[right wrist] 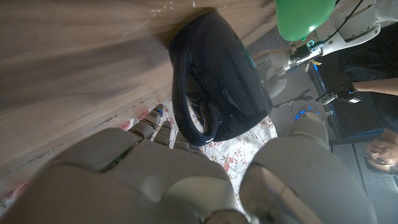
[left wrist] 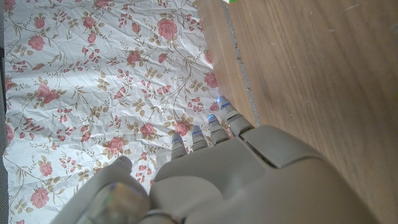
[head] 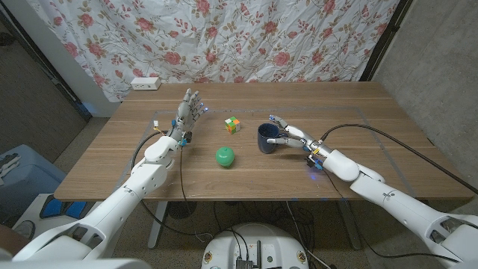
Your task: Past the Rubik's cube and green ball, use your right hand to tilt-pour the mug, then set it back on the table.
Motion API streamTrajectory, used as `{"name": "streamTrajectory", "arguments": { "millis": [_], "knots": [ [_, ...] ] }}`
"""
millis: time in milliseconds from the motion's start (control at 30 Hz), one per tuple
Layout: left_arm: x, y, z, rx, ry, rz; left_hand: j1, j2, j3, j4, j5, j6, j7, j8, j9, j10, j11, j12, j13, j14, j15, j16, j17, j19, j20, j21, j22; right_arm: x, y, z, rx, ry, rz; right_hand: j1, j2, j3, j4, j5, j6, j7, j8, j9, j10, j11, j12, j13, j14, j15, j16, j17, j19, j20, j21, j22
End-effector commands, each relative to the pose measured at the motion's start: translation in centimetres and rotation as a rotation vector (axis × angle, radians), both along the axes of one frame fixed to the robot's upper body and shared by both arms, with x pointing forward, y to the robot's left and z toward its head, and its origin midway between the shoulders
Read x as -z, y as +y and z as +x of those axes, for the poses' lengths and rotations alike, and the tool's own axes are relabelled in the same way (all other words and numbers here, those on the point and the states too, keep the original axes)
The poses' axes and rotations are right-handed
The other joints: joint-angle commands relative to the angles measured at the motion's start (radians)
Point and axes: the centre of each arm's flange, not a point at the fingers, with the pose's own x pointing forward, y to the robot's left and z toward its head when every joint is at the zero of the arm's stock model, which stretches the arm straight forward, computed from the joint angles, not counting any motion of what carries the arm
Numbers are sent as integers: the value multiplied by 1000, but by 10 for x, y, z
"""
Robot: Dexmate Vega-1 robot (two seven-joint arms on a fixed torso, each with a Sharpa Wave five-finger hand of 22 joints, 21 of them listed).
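left robot hand (head: 187,110) open, fingers apart; right robot hand (head: 290,136) open.

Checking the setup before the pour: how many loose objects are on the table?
4: a Rubik's cube mid-table, a green ball nearer the robot, a dark mug at the right hand, a white power strip at the far-left edge.

A wooden counter (head: 358,112) stands before a white curtain printed with pink roses (head: 246,37), which spans the far side. A white power strip (head: 146,84) lies at the counter's far left corner. Grey wall (head: 441,60) rises right; grey floor (head: 82,131) shows left.
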Motion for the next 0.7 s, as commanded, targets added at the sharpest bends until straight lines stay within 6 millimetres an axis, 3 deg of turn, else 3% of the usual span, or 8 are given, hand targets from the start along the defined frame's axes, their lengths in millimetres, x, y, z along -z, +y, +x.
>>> {"name": "streamTrajectory", "arguments": {
  "millis": [33, 533, 700],
  "knots": [
    [0, 0, 0, 0, 0, 0, -3, 118, 6, 1, 4, -1, -6, 7, 3, -3, -7, 4, 5, 9, -4, 5, 5, 9, 0, 6, 3, -1, 4, 5, -8, -13, -3, 16, -2, -7, -3, 13, -110, -14, 5, 4, 14, -2, 9, 5, 14, 0, 9, 3, 15, -4, 11, 2],
    [0, 0, 0, 0, 0, 0, -3, 118, 6, 1, 4, -2, -6, 6, 3, -3, -6, 4, 5, 8, -4, 5, 5, 9, 0, 6, 3, -1, 5, 11, -22, -9, 15, 121, 27, 23, -10, 51, -38, -25, 39, 14, 104, -15, 37, 28, 98, -25, 34, 7, 75, -9, 14, 2],
    [0, 0, 0, 0, 0, 0, -3, 118, 6, 1, 4, -2, -7, 6, 3, -3, -6, 4, 5, 8, -4, 5, 5, 9, 0, 6, 3, -1, 5, 10, -20, -24, 18, 159, 20, 31, -9, 59, 30, -48, 70, 21, 147, -26, 51, 42, 136, -39, 44, 12, 102, -14, 13, 3]
  ]
}}
